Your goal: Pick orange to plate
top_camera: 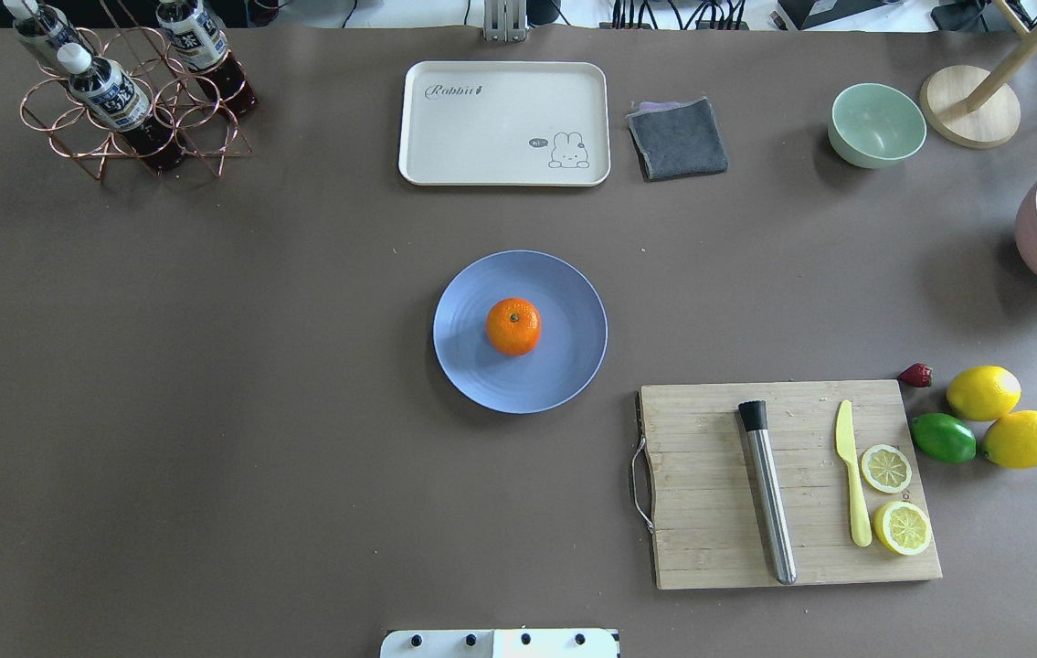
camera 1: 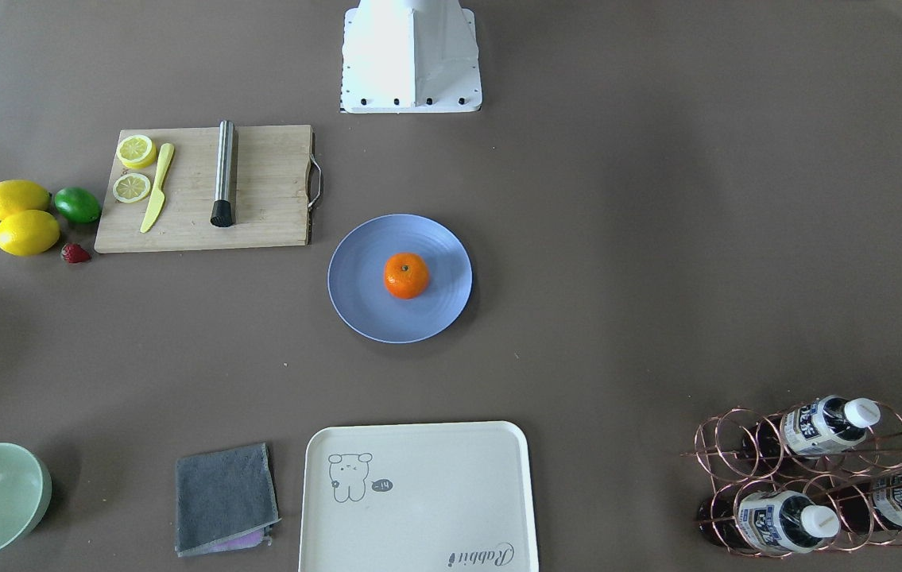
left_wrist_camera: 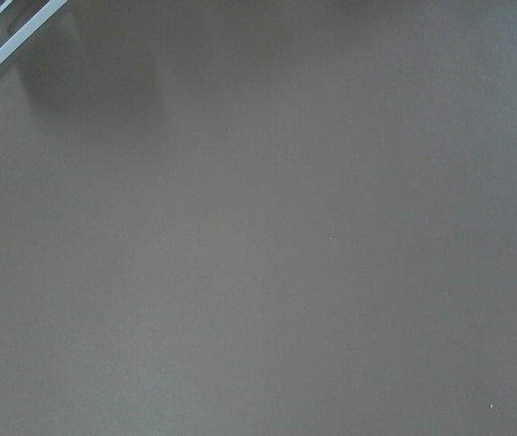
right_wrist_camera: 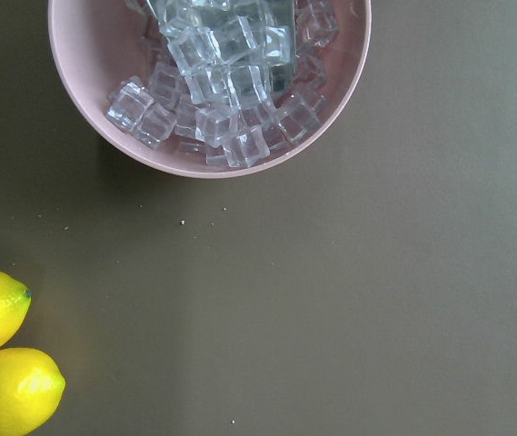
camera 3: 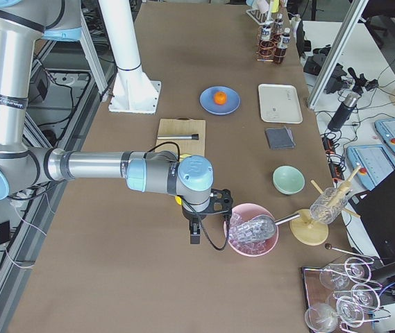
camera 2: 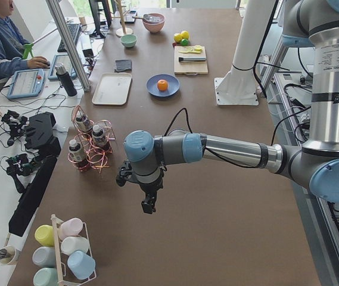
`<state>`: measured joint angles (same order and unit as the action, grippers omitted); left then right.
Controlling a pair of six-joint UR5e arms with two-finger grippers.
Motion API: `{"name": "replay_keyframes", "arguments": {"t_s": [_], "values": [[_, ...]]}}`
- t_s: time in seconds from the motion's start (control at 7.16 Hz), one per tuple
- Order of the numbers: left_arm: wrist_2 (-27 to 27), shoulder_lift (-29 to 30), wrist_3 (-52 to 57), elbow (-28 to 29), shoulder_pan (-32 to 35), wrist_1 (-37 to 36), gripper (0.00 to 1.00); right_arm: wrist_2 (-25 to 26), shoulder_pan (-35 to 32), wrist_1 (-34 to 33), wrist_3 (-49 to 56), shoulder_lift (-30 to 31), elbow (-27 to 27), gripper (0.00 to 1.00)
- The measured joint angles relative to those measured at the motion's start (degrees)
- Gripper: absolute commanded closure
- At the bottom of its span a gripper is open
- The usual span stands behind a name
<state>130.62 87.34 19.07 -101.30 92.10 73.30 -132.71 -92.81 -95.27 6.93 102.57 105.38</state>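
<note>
The orange (top_camera: 513, 326) sits upright near the middle of the periwinkle-blue plate (top_camera: 564, 366), its stem dimple facing up; the front-facing view shows the same orange (camera 1: 407, 276) on the plate (camera 1: 363, 302). Neither gripper is near it. My left gripper (camera 2: 149, 205) hangs over bare table at the robot's left end, far from the plate. My right gripper (camera 3: 195, 236) hangs at the opposite end beside a pink bowl of ice. Both appear only in the side views, so I cannot tell whether they are open or shut.
A wooden cutting board (top_camera: 710, 512) carries a steel muddler, yellow knife and lemon slices. Beside it lie two lemons (top_camera: 984, 393), a lime (top_camera: 943, 438) and a strawberry. A cream tray (top_camera: 504, 123), grey cloth (top_camera: 678, 137), green bowl (top_camera: 876, 124), bottle rack (top_camera: 130, 100) and ice bowl (right_wrist_camera: 208, 82) stand around.
</note>
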Motion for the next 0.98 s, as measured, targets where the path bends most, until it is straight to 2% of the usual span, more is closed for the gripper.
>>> {"name": "replay_keyframes", "arguments": {"t_s": [0.98], "values": [[0.1,-0.2,0.0,0.0,0.0,0.0,0.02,0.0,0.4,0.0,0.0,0.0,-0.6,0.0]]}}
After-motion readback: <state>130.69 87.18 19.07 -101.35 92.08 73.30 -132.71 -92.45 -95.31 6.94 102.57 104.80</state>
